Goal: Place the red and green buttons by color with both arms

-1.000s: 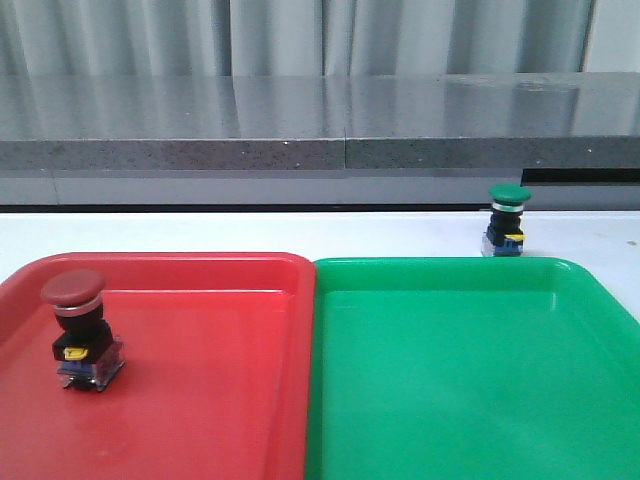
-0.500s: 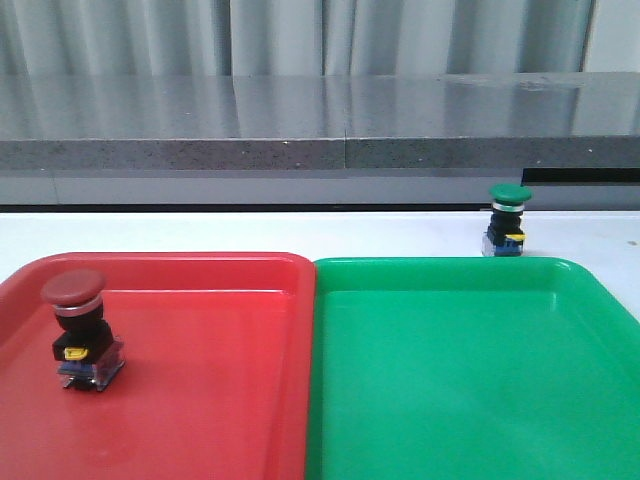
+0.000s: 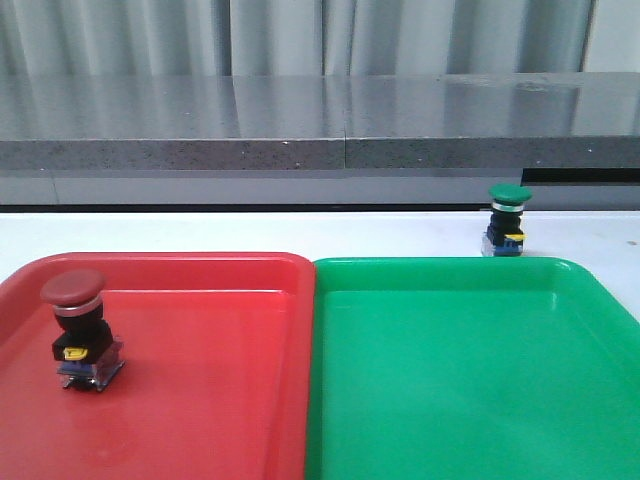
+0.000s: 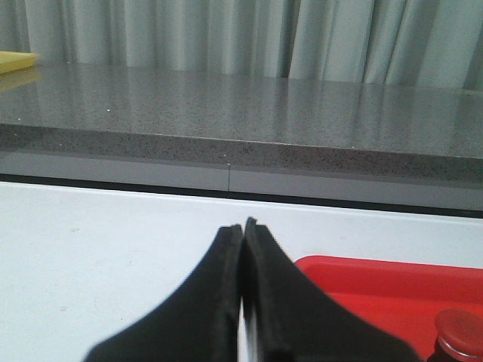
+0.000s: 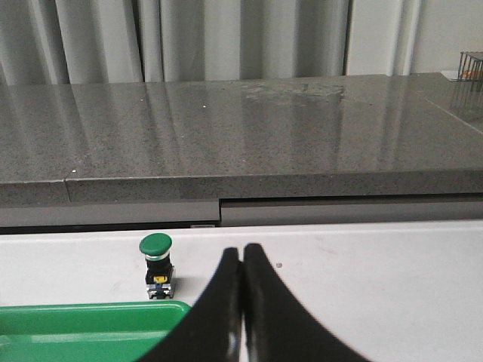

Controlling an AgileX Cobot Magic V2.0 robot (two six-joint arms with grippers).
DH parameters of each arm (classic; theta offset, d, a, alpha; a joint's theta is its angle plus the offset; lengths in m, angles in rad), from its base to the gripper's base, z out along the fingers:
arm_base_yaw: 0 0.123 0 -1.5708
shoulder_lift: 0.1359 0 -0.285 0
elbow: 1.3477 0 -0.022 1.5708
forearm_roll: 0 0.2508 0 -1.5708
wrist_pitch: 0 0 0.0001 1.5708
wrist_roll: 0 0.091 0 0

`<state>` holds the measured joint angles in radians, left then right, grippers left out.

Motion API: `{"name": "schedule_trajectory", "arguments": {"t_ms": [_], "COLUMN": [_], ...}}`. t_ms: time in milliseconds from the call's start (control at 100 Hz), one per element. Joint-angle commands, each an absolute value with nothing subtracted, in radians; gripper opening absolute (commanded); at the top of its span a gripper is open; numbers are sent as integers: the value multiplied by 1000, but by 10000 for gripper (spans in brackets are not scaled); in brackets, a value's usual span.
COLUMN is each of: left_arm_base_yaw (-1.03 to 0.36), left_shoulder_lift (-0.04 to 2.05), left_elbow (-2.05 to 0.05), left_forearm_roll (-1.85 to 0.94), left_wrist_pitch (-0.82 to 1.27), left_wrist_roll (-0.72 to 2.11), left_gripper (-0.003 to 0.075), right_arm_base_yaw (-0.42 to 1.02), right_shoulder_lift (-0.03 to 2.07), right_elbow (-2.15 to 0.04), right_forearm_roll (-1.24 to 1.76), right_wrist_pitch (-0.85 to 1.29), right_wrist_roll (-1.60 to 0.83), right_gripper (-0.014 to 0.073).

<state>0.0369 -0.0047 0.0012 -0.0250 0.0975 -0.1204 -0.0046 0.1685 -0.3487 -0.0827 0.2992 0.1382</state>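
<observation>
The red button [image 3: 80,328] stands upright inside the red tray [image 3: 200,400], near its left side; its cap [image 4: 462,334] shows at the corner of the left wrist view. The green button [image 3: 507,220] stands upright on the white table just behind the green tray [image 3: 470,380], also seen as the green button [image 5: 157,265] in the right wrist view. My left gripper [image 4: 242,225] is shut with nothing in it, over the table beside the red tray. My right gripper [image 5: 241,249] is shut and empty, to the side of the green button. Neither arm shows in the front view.
The two trays sit side by side at the front of the white table [image 3: 300,232]. A grey stone ledge [image 3: 320,120] runs along the back, with curtains behind it.
</observation>
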Motion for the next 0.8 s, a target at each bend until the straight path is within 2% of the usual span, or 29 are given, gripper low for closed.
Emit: {"name": "schedule_trajectory", "arguments": {"t_ms": [0, 380, 670, 790], "left_arm_base_yaw": [40, 40, 40, 40], "left_shoulder_lift": [-37, -37, -37, -37], "left_elbow": [15, 15, 15, 15], "left_forearm_roll": [-32, -32, -32, -32], "left_wrist_pitch": [27, 27, 27, 27], "left_wrist_roll": [-119, -119, -119, -119], "left_gripper": [-20, -20, -20, -20], "right_arm_base_yaw": [-12, -12, -12, -11], "right_shoulder_lift": [266, 667, 970, 1082], "right_elbow": [-449, -748, -899, -955], "right_forearm_roll": [-102, -104, -103, -102], "right_wrist_pitch": [242, 244, 240, 300], "right_wrist_roll": [135, 135, 135, 135], "right_gripper": [-64, -64, -64, -64]}}
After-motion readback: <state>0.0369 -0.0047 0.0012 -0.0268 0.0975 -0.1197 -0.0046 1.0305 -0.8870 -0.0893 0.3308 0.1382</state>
